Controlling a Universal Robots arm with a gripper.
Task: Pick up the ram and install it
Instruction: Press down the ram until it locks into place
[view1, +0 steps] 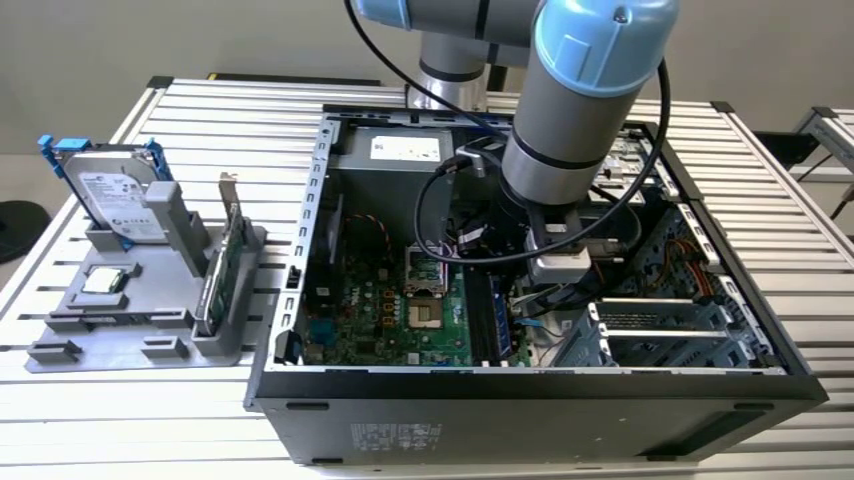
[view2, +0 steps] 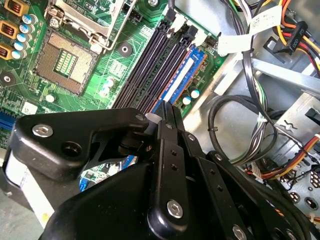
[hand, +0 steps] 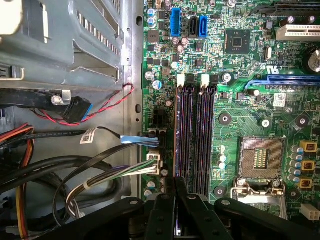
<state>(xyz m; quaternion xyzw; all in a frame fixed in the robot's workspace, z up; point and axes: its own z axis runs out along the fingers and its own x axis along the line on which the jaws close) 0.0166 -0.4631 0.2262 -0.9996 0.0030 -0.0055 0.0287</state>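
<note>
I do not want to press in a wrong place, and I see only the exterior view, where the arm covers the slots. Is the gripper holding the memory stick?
Observer: Yes. In the second wrist view the gripper is shut on the memory stick, which stands on edge along the slots.
Operator: Which slot is it?
Observer: The outer one, farthest from the processor socket. In the first wrist view the other slots beside it look empty.
Operator: Is it fully seated?
Observer: I cannot tell. The cables lie off the board's edge, apart from the gripper.
</note>
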